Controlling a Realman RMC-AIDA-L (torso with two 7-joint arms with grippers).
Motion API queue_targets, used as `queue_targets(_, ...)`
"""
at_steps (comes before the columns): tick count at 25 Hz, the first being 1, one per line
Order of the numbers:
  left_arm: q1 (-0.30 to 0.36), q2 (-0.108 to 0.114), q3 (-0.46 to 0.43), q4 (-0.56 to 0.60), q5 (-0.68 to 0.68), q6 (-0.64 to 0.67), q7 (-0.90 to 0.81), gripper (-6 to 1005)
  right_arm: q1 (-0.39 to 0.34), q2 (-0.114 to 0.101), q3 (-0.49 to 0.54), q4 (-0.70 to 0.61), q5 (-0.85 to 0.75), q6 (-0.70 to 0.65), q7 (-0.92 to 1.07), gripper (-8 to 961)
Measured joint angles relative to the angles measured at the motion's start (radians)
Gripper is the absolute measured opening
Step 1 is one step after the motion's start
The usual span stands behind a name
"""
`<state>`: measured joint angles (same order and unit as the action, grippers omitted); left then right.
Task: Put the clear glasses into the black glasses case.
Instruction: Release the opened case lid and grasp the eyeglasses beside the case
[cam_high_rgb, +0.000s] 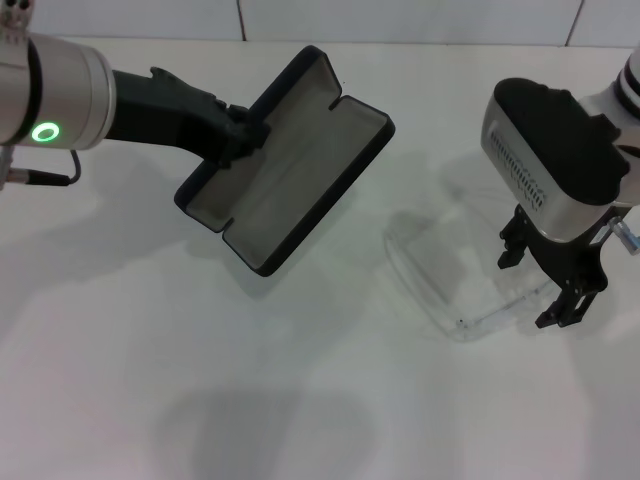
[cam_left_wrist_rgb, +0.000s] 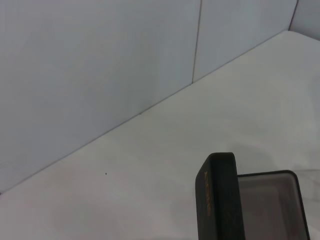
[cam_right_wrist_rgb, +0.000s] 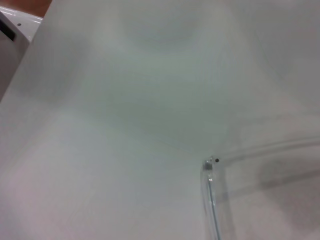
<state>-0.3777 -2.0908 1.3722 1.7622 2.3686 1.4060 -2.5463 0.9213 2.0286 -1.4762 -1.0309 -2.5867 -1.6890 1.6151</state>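
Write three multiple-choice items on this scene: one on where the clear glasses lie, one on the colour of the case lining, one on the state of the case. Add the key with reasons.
1. Where are the clear glasses?
A. Inside the case
B. On the white table, under the right hand
C. Held up by the left hand

2. What colour is the lining of the black glasses case?
A. Grey
B. Red
C. Yellow

3. What state is the case in?
A. Shut and lying flat
B. Open, held by the left hand
C. Open with the glasses inside

Key: 1 B, the glasses lie on the table with the right hand at their right end. 2 A, both open halves show grey inside. 3 B, the left hand grips the open case at its edge, and nothing is in it.
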Motion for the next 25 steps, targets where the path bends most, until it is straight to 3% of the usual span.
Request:
queue_targets(15,0.006,0.0,0.011,-0.006,0.0,0.0,0.008,262,0.008,-0.001,-0.058,0.096,0.012,0.09,0.0,467)
queue_targets(21,0.009,0.0,0.018,-0.006,0.0,0.0,0.008,268,0.0,-0.001,-0.059,0.09,0.021,0.101,0.0,435)
queue_targets(25,0.017,0.0,0.023,-0.006,-0.001,0.001,0.011,271,-0.002,-0.001,-0.053,0.077,0.037,0.098,0.0,257)
